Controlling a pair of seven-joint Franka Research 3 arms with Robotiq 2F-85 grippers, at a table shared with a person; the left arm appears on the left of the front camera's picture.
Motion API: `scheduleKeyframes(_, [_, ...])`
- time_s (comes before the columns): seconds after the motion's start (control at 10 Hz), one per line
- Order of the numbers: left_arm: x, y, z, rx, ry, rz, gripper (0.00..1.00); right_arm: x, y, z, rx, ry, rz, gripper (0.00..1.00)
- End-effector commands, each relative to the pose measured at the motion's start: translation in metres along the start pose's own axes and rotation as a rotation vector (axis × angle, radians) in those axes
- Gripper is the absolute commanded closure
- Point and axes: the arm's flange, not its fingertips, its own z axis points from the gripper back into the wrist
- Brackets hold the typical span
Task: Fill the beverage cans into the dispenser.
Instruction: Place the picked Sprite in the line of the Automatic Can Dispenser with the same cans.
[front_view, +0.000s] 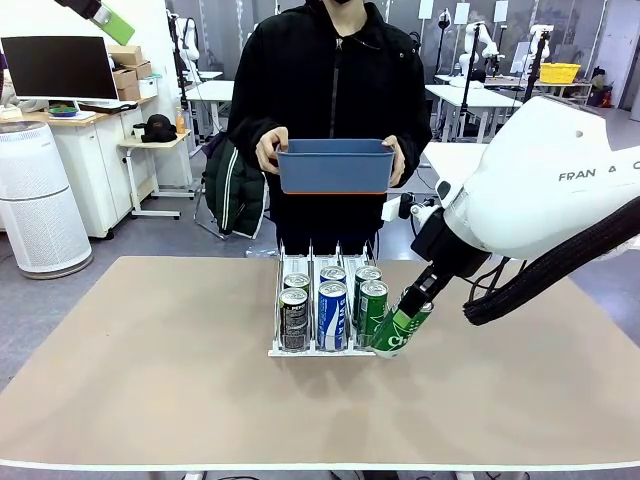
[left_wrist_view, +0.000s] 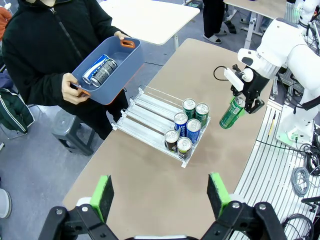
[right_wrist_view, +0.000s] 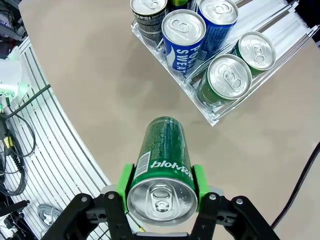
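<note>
Broadly, a tan table (front_view: 150, 400), with a person (front_view: 335, 90) at the far edge holding up a blue bin (front_view: 335, 166), two spare cans lying inside. Mid-table, the dispenser (front_view: 312, 258): six beverage cans (front_view: 331, 312) upright, packed two deep at the near end of three lanes, far rails bare. Gripped in the right claw (front_view: 415, 300), a green can (front_view: 400, 328), pads clamped on its sides, long axis tilted, base low, just beside the rack's front right corner. Probably needs setting into the front of the right lane. Left claw (left_wrist_view: 162, 195): spread wide, empty, high and well apart, so far less handy.
</note>
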Motion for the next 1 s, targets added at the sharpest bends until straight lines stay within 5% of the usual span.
scheduleKeyframes(0.0, [0.0,0.001,0.0,0.005,0.002,0.004,0.0,0.01,-0.013,-0.01,-0.002,-0.074,-0.011,0.42])
scheduleKeyframes(0.9, [0.0,0.001,0.0,0.005,0.002,0.004,0.0,0.064,-0.042,-0.05,-0.162,-0.16,0.003,0.42])
